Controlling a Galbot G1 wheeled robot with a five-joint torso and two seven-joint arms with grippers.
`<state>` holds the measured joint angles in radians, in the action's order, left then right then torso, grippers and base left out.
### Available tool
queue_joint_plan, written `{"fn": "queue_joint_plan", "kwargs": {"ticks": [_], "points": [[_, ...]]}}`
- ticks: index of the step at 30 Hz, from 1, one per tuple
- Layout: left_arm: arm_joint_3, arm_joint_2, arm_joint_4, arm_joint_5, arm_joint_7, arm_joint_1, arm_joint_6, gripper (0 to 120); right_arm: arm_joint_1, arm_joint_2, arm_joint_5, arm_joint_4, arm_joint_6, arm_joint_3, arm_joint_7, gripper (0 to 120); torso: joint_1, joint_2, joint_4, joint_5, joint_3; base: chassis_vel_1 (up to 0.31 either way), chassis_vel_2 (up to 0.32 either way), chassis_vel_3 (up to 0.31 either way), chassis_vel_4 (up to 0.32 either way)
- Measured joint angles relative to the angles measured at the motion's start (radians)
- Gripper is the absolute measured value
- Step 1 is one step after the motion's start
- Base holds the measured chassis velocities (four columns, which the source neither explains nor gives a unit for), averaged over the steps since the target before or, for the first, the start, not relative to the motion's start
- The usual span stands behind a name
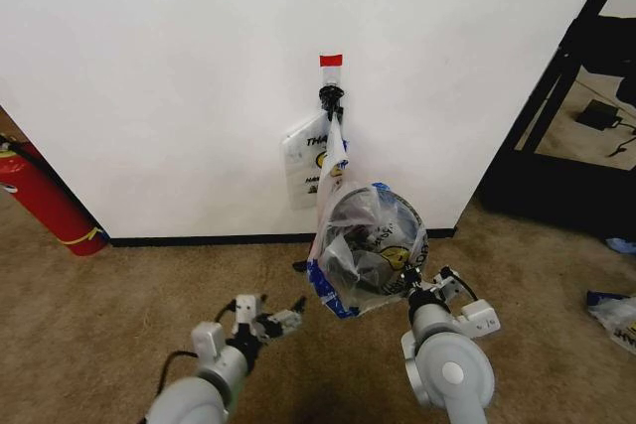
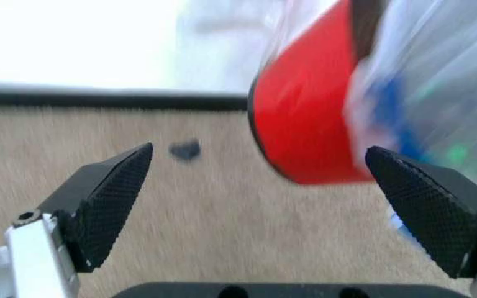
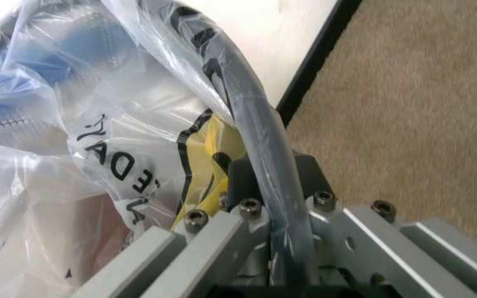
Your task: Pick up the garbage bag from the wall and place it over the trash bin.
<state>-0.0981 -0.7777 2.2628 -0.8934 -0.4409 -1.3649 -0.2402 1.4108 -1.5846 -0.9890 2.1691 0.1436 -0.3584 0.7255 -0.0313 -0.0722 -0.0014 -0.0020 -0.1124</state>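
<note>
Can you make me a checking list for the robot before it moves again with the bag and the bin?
1. Garbage bag draped over the trash bin: partly ok. It covers the top, but one handle stretches up toward the hook on the wall.
2. Right end effector gripping the bin's rim through the bag: looks ok in the right wrist view.
3. Left end effector free: ok, open, nothing between its pads, raised beside the bin.
4. Bin standing upright on the carpet: cannot tell; the bag hides most of it.
5. Fire extinguisher out of the way: ok, far off to the left.
</note>
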Motion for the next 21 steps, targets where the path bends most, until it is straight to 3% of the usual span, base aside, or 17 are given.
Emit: {"fn": "queue_joint_plan", "kwargs": {"ticks": [4,7,8,12,14,19,21], "points": [[0.027,0.057,0.056,0.014,0.016,0.068,-0.041,94,-0.001,0.009,0.026,-0.01,-0.006,0.007,-0.009,0,0.0,0.0,-0.0001,0.0003,0.0,0.0,0.0,0.0,0.0],[0.124,0.112,0.085,-0.023,0.018,0.24,-0.098,81,-0.005,0.019,0.083,-0.023,-0.017,0.012,-0.018,0,0.0,0.0,-0.0004,-0.0003,0.0,0.0,0.0,0.0,0.0],[0.124,0.112,0.085,-0.023,0.018,0.24,-0.098,81,-0.005,0.019,0.083,-0.023,-0.017,0.012,-0.018,0,0.0,0.0,-0.0004,-0.0003,0.0,0.0,0.0,0.0,0.0],[0.197,0.136,0.122,-0.157,0.0,0.418,-0.194,64,-0.008,0.021,0.135,-0.035,-0.027,0.031,-0.03,0,0.0,0.0,-0.0003,0.0003,0.0,0.0,0.0,0.0,0.0],[0.212,0.139,0.12,-0.168,0.006,0.449,-0.212,59,-0.01,0.021,0.138,-0.039,-0.027,0.036,-0.031,0,0.0,0.0,0.0002,0.0007,0.0,0.0,0.0,0.0,0.0],[0.432,0.101,0.019,-0.276,-0.034,0.715,-0.331,38,-0.02,0.031,0.179,-0.063,-0.039,0.041,-0.038,0,0.0,0.0,-0.0006,0.0003,0.0,0.0,0.0,0.0,0.0],[0.477,0.085,0.008,-0.313,-0.056,0.77,-0.354,30,-0.022,0.031,0.187,-0.066,-0.043,0.04,-0.04,0,0.0,0.0,-0.0005,0.0,0.0,0.0,0.0,0.0,0.0]]}}
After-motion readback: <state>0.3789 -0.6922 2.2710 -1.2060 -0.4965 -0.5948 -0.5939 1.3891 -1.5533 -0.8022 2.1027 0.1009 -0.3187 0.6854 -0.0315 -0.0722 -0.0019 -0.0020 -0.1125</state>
